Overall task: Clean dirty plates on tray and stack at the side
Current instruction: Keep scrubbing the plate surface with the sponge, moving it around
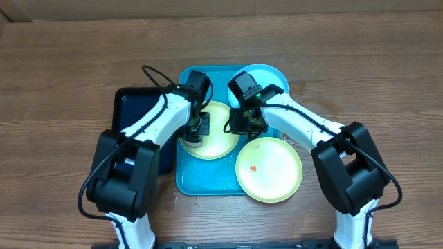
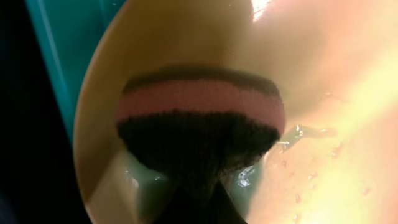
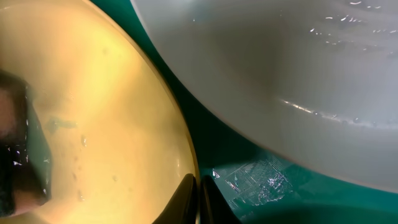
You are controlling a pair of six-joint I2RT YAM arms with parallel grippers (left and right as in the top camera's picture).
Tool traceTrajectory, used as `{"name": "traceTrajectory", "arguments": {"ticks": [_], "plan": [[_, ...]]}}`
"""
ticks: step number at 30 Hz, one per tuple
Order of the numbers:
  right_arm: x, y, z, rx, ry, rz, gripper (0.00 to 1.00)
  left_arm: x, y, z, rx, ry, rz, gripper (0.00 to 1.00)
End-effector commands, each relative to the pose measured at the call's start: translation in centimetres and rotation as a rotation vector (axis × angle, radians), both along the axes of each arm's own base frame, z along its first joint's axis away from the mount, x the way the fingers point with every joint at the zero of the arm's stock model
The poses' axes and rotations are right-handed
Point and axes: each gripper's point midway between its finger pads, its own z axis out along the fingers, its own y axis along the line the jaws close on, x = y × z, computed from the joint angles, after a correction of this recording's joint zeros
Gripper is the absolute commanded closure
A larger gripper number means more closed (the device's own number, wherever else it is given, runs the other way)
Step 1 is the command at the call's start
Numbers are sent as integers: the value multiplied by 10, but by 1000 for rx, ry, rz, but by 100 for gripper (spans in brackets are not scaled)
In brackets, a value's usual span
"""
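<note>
Wooden table [image 1: 69, 55], turquoise tray [image 1: 185, 181] mid-table | left gripper [image 1: 196, 133]: jaws clamped on a striped pad [image 2: 199, 130], pressed onto the yellow-green plate [image 1: 220, 142] inside the tray | right gripper [image 1: 243, 124]: jaws seemingly pinched together on that plate's rim | advice: pin the rim firmly, keep the pad flat, scrub in small circles.

Two yellow-green plates [image 1: 218, 135] [image 1: 277, 173]; one blue plate [image 1: 266, 72]; one turquoise tray [image 1: 201, 181]; one black tray [image 1: 131, 107].

Brown wood-grain table [image 1: 62, 76] (evenly lit) fills view.
</note>
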Motion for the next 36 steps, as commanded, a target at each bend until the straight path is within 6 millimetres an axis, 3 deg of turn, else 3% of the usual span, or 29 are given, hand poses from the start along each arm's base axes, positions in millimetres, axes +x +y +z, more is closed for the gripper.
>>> {"name": "traceTrajectory", "arguments": {"ticks": [1,5,10,19,23,25,36], "plan": [[-1,4,-1,8,0,7,95,-21,-11,-32,-52,126,21,96],[-1,4,-1,8,0,7,95,-29,-38,-30,-207,182,-9,96],[-1,4,-1,8,0,7,95,-18,-68,-4,-385,162,-79,96],[-1,4,-1,8,0,7,95,23,-67,38,-379,35,-90,96],[-1,4,-1,8,0,7,95,30,-31,31,-168,3,-34,96],[-1,4,-1,8,0,7,95,27,-23,27,-117,7,-21,96],[0,4,0,10,-3,7,95,-4,-20,-16,-121,68,70,96]]}}
